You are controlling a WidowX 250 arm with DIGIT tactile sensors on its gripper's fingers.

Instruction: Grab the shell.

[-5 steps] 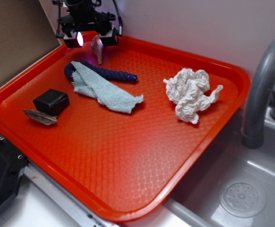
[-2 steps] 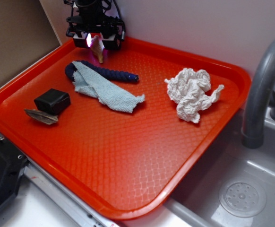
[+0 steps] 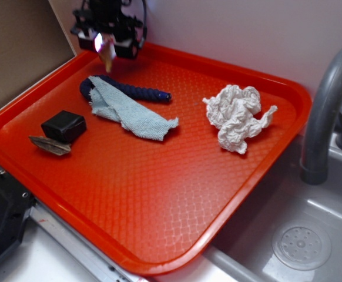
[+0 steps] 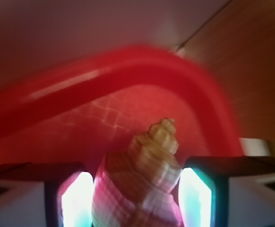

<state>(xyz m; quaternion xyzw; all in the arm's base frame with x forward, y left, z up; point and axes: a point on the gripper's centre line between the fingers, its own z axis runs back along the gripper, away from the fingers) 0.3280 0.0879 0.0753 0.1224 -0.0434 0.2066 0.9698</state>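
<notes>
We observe the end effector clenched on the shell, now raised higher above the tray's far-left corner, indicating a secured grasp.

The gripper hangs above the far left corner of the tray, pointing down, clear of the tray floor. Its two fingers are closed on the shell, one pad lit on each side of it in the wrist view. The shell's pointed end sticks out below the fingertips, toward the tray's corner.
</notes>
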